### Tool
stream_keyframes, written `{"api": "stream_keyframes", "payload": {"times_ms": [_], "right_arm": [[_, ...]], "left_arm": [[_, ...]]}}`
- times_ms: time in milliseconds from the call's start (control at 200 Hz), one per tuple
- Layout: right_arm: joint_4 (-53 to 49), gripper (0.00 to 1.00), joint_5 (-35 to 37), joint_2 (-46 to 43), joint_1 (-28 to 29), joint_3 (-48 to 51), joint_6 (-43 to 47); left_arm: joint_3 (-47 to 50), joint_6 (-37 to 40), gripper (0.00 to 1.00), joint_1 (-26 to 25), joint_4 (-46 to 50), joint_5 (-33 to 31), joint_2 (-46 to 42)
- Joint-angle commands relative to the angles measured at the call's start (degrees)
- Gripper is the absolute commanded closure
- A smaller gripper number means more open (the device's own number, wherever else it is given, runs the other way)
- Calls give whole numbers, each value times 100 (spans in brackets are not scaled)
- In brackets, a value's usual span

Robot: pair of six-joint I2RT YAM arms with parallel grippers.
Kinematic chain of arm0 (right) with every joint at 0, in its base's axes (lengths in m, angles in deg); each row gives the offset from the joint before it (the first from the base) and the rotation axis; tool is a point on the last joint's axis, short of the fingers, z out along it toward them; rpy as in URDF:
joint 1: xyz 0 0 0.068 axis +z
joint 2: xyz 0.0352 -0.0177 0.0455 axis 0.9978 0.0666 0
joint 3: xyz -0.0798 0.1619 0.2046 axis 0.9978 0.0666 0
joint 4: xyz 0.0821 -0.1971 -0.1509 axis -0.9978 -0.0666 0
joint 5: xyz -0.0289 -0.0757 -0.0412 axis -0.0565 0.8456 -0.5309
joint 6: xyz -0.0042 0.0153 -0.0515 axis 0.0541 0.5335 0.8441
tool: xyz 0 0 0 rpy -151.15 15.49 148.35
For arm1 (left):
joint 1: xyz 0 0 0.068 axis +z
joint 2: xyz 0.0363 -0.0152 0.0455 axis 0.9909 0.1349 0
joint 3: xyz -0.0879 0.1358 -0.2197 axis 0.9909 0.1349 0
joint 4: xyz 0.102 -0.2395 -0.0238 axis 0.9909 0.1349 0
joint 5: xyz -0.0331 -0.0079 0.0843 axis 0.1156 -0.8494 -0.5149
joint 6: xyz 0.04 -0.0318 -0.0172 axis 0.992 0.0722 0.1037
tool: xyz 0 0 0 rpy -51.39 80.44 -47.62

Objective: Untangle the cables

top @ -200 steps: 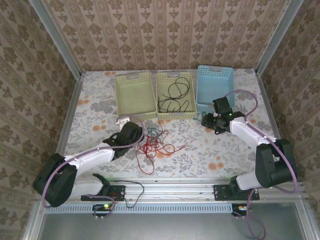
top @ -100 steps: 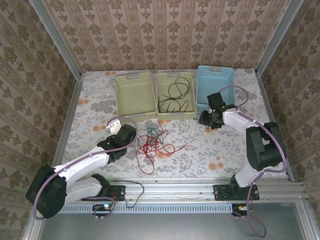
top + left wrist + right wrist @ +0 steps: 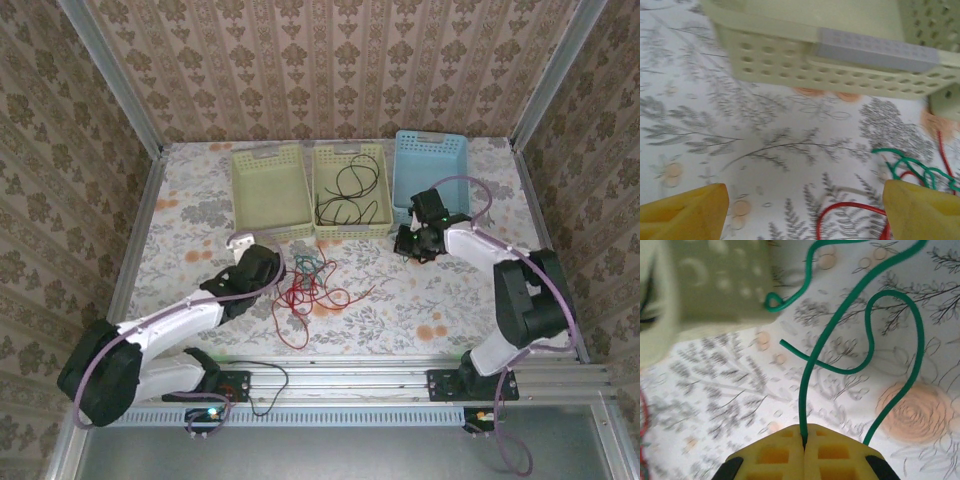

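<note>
"Top external view, starting at the left: how did the left claw [image 3: 246,247] stand?"

"Released. On the left wrist view its two yellow fingers [image 3: 685,212] sat wide apart, with nothing between them but flowered worktop [image 3: 765,150] and a red strand. It hovered low, just near of the left pale green basket [image 3: 270,232], pointing at that basket's near wall."

"And the cables [image 3: 305,285]?"

"They lay in a loose tangle on the worktop, just right of that claw and near of the gap between the two green baskets. Red strands looped widest, trailing toward the near edge. Green strands bunched at the far end of the heap. The left wrist view caught some of its green and red strands beside the right finger."

"Anything further right?"

"A black cable [image 3: 350,190] lay coiled inside the middle green basket [image 3: 350,232], apart from the tangle. Right of it, the right claw [image 3: 804,434] was clenched on a green cable [image 3: 801,400]. The right wrist view showed the strand running straight into the closed fingers, then snaking away over the worktop past the near corner of that middle basket. From above, that claw sat low by the near left corner of the blue basket [image 3: 432,137], and the green strand there was too thin to follow."
</note>
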State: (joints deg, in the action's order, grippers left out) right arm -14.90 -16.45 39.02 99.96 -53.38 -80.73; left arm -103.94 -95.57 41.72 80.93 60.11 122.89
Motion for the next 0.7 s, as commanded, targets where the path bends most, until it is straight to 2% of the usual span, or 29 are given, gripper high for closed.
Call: {"api": "stream_keyframes", "payload": {"times_ms": [0, 230, 435, 695], "right_arm": [[-37, 100, -769, -578, 2, 231, -114], [698, 100, -2410, -1319, 129, 594, -382], [1317, 100, -2902, -1597, 543, 411, -320], [1907, 100, -3170, -1575, 727, 53, -489]], "left_arm": [[-230, 672, 19, -75, -744, 830, 183], [-319, 1119, 19, -226, -1243, 1446, 348], [-376, 1285, 18, -348, -1514, 1844, 427], [-425, 1327, 18, -498, -1584, 1846, 497]]}}
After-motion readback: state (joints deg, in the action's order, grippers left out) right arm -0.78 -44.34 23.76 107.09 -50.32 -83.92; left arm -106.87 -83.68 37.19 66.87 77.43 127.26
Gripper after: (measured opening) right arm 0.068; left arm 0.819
